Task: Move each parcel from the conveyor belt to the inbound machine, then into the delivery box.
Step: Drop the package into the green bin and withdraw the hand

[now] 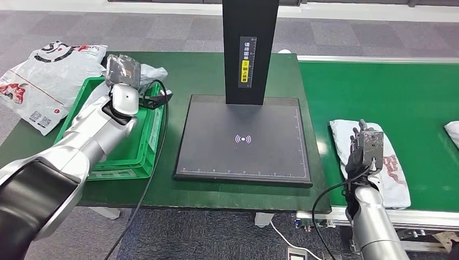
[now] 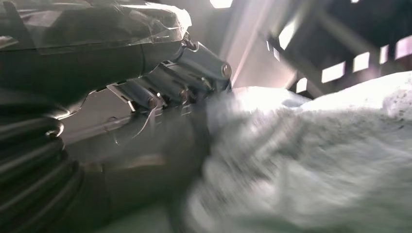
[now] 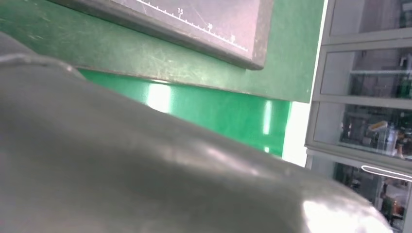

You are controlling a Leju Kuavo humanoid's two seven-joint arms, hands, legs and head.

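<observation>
My left hand reaches over the far rim of the green delivery box and is open against a crumpled white parcel. In the left wrist view its fingers are to the left of that white parcel, not closed around it; the picture is blurred. On the green conveyor belt lies a white parcel with red marks. My right hand hovers over its near-left part, fingers apart and holding nothing.
The black inbound machine plate with its upright post stands mid-table; its corner shows in the right wrist view. A white printed bag lies left of the box. Another white parcel sits at the belt's right edge.
</observation>
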